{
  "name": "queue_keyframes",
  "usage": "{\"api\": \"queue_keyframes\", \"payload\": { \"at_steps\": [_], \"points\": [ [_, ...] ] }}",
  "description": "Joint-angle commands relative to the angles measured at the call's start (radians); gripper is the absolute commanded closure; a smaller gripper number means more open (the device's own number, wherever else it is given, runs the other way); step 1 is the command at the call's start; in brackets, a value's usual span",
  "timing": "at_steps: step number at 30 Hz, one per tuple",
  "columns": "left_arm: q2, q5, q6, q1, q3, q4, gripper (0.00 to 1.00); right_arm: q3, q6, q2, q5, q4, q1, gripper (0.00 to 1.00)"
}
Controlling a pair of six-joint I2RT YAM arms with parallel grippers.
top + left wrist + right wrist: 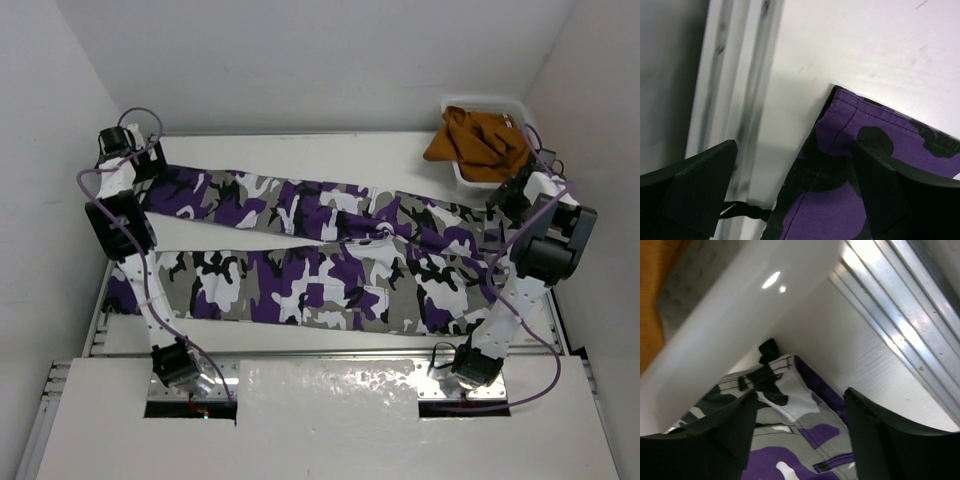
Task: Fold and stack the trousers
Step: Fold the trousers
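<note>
**Item 1: trousers** [300, 280]. Camouflage print, spread flat and full length on the table [300, 150]. The two legs run side by side. The leg ends lie toward the left gripper and the waist end toward the right gripper. Not yet folded. They probably lie stretched out like this so that each arm can take one end.

**Item 2: left gripper** [795, 150]. Jaws wide apart, clamping nothing. The hem corner [855, 115] of the far leg lies directly beneath it. One finger [880, 195] hangs over the purple cloth and the other over bare table, just inside the edge rail [740, 75]. By this placement the hem edge lies between the jaws, which looks suited to a pinch.

**Item 3: right gripper** [800, 395]. Jaws apart, empty. The waistband [775, 372] and its black loop lie below and just ahead of the fingertips. Whether the fingers touch the cloth cannot be told.

**Item 4: white bin** [740, 305]. It stands close ahead of the right gripper, with its wall just beyond the waistband. It limits the room for any forward reach.

**Item 5: orange-brown garment** [475, 140]. Heaped in the bin, apart from the trousers and no part of the fold.

**Status:** the first fold has not begun. Both ends are within reach of open jaws.
</note>
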Motion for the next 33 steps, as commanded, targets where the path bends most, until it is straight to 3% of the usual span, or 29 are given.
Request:
{"api": "queue_keyframes", "payload": {
  "at_steps": [1,4,7,8,9,11,15,19,23,26,28,30,33],
  "points": [
    [0.044,0.048,0.018,-0.026,0.049,0.065,0.05,-0.009,0.023,0.112,0.031,0.141,0.049,0.35],
    [0.041,0.091,0.027,-0.029,0.031,0.048,0.16,-0.027,0.018,0.109,0.025,0.155,0.055,0.45],
    [0.023,0.136,0.048,-0.029,-0.003,0.039,0.44,-0.059,0.020,0.095,-0.006,0.190,0.061,0.60],
    [0.019,0.159,0.053,-0.029,-0.015,0.031,0.59,-0.066,0.021,0.092,-0.018,0.196,0.063,0.63],
    [0.013,0.163,0.059,-0.029,-0.020,0.028,0.69,-0.072,0.027,0.089,-0.021,0.202,0.067,0.67],
    [-0.001,0.156,0.056,-0.027,-0.026,0.028,1.00,-0.096,0.046,0.087,-0.033,0.210,0.067,0.78],
    [-0.042,0.151,0.068,-0.021,-0.031,0.026,1.00,-0.173,0.072,0.044,-0.029,0.273,0.067,1.00],
    [-0.115,0.137,0.125,-0.012,-0.058,0.017,1.00,-0.251,0.078,-0.046,-0.049,0.383,0.066,1.00],
    [-0.183,0.104,0.185,-0.012,-0.149,-0.004,1.00,-0.338,0.078,-0.145,-0.072,0.492,0.067,0.87],
    [-0.234,0.064,0.214,-0.011,-0.230,0.011,1.00,-0.487,0.122,-0.248,-0.099,0.752,0.067,0.77],
    [-0.244,0.053,0.217,-0.012,-0.245,0.011,1.00,-0.529,0.139,-0.268,-0.107,0.849,0.075,0.63],
    [-0.243,0.053,0.216,-0.012,-0.238,0.003,1.00,-0.499,0.113,-0.259,-0.096,0.808,0.093,0.52],
    [-0.238,0.051,0.211,-0.014,-0.224,-0.003,1.00,-0.402,0.052,-0.226,-0.020,0.625,0.127,0.44]
  ]
}}
